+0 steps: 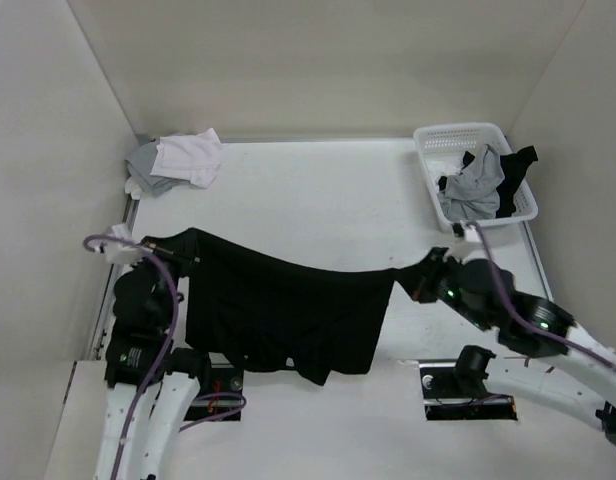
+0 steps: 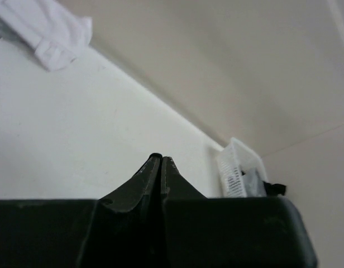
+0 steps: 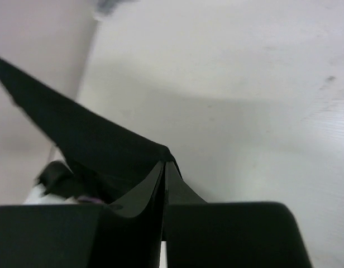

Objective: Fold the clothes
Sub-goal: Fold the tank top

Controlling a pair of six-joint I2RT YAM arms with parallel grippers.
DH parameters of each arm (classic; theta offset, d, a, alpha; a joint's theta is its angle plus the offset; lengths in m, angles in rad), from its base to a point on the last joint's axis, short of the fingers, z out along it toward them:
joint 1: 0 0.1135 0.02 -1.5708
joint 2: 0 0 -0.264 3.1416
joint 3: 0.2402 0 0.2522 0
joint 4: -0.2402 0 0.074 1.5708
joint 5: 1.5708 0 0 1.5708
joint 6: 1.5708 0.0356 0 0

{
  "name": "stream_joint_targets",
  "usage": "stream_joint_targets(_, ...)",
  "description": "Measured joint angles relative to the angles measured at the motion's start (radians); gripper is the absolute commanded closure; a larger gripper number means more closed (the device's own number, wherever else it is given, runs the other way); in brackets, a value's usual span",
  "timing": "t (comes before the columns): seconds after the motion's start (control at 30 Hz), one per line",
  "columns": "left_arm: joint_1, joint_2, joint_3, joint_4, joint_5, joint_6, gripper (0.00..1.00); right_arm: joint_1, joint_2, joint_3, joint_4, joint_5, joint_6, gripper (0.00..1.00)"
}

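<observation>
Black top (image 1: 288,310): hangs stretched above the worktop (image 1: 318,190) between two raised arms reaching inward; left end effector (image 1: 176,244) clenched on one upper corner, right end effector (image 1: 425,277) clenched on the other.

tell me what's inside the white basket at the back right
The basket holds a crumpled grey garment and a black garment spilling over its right rim. Anything beneath them is covered, so I cannot tell what else is inside.
</observation>
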Motion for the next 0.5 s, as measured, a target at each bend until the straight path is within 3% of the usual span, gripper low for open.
stream_joint_targets(0.1, 0.028, 0.135, -0.130, 0.086, 0.000, -0.002, 0.99, -0.262, 0.145, -0.110, 0.137, -0.144, -0.056, 0.99)
stream_joint_targets(0.23, 0.055, 0.507, -0.233, 0.247, 0.007, -0.033, 0.99, -0.581, 0.422, -0.212, 0.325, -0.316, -0.100, 0.99)
stream_joint_targets(0.4, 0.054, 0.975, -0.171, 0.469, 0.020, -0.105, 1.00, -0.760, 0.771, -0.140, 0.504, -0.428, -0.122, 1.00)
stream_joint_targets(0.5, 0.055, 1.152, -0.051, 0.552, 0.043, -0.145, 1.00, -0.817, 0.939, -0.002, 0.573, -0.484, -0.129, 1.00)
